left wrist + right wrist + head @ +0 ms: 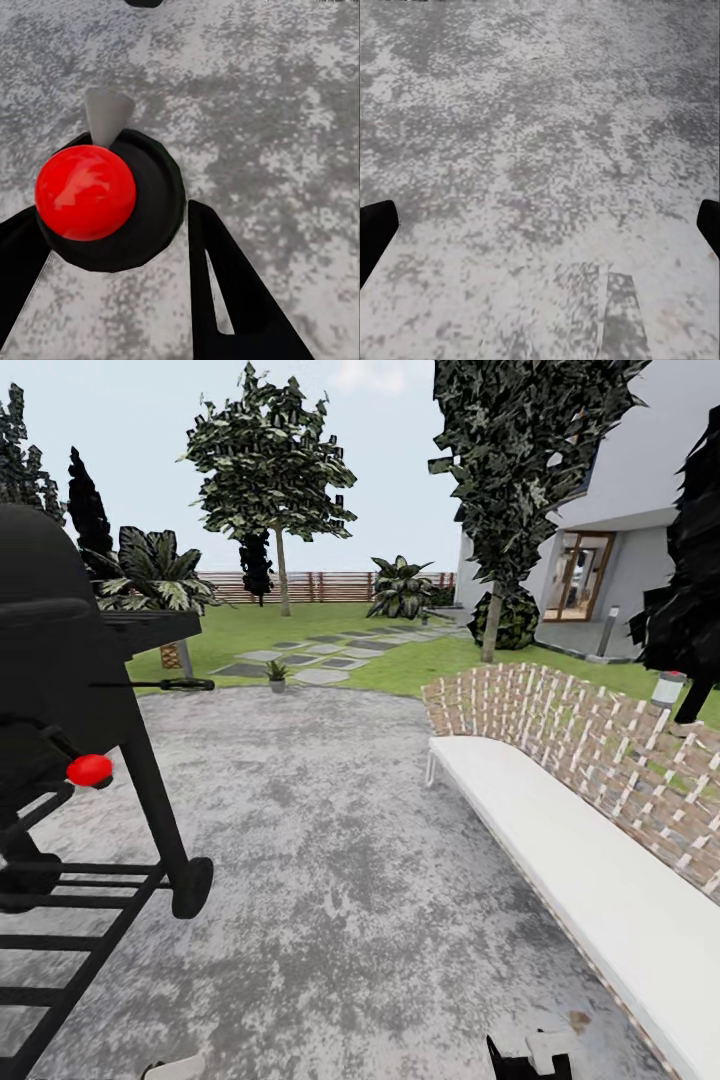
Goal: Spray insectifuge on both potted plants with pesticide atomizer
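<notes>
Grey speckled paving (330, 860) is spreading beneath both arms. Right gripper (540, 225) is hanging over it with fingers spread wide and nothing between them; left gripper (112, 247) is showing two dark fingers closed on the black, red-topped atomizer. Farther out, a black grill (70, 690) and white bench (590, 870) are flanking the patio. One potted plant (277, 675) is standing at the lawn's edge. The spray bottle is in the left gripper; judging by this, pickup is done and spraying is remaining.

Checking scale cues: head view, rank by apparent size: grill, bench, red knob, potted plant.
1. Grill and bench: both cropped and close, too alike to split.
2. Red knob.
3. Potted plant: smallest, but farthest away.
</notes>
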You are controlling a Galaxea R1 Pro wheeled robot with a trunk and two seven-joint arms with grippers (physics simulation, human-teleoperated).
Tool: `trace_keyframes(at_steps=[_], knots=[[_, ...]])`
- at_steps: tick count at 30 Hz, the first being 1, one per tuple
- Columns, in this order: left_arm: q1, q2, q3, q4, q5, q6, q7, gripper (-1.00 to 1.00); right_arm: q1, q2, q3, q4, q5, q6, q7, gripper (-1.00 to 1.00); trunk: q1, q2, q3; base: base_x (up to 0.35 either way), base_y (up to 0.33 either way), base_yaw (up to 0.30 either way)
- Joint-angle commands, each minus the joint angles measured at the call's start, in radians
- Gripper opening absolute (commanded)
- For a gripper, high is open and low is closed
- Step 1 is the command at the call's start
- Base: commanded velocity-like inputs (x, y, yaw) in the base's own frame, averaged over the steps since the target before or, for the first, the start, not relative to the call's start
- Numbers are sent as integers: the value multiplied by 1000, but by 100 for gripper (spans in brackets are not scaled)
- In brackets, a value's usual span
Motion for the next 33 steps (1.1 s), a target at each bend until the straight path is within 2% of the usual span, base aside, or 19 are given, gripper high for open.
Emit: trace_keyframes(at_steps=[1,15,33], knots=[[-1,0,1,1,-1,-4,1,-100,0,0,-1,1,4,-3,2,100,0,0,-1,259,0,234],[-1,0,5,2,1,-6,1,-100,0,-6,1,1,7,-5,6,100,0,0,-1,328,0,37],[-1,0,6,2,2,-7,1,-100,0,-2,0,1,5,-5,2,100,0,0,-1,339,0,12]])
